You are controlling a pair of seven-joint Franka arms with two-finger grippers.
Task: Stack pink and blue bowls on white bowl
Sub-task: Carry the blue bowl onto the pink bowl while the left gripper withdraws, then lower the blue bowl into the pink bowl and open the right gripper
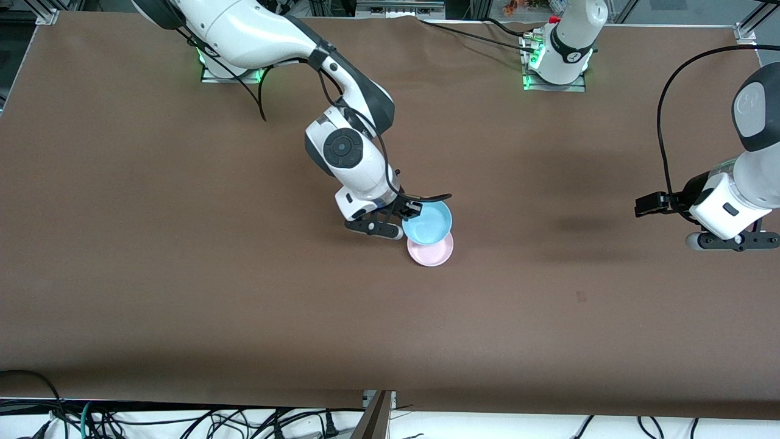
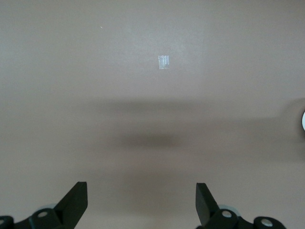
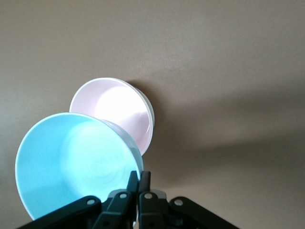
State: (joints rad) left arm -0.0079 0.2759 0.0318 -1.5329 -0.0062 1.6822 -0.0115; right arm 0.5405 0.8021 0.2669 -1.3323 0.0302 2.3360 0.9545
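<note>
Cables [image 1: 183, 421] hang below the table [image 1: 183, 274] edge, closest to the front camera. On the brown table we see the pink bowl [image 1: 432, 252] near the middle. Nothing stands close around it.

Our right gripper [image 1: 405, 216] is pinched tight on the rim of the blue bowl [image 1: 428, 222]. It holds the blue bowl up, tipped, over the pink bowl. In the front view the blue bowl sits at about 12 o'clock from the pink one and covers part of its rim. From the right wrist we see a thin white edge [image 3: 152, 117] just under the pink bowl. We cannot tell if that is the white bowl.

Our left gripper [image 2: 140, 191] waits over bare table at the left arm's end, at about 3 o'clock from the bowls. Its fingers are wide apart. A small bit of clear tape [image 2: 163, 62] is stuck on the table below it.
</note>
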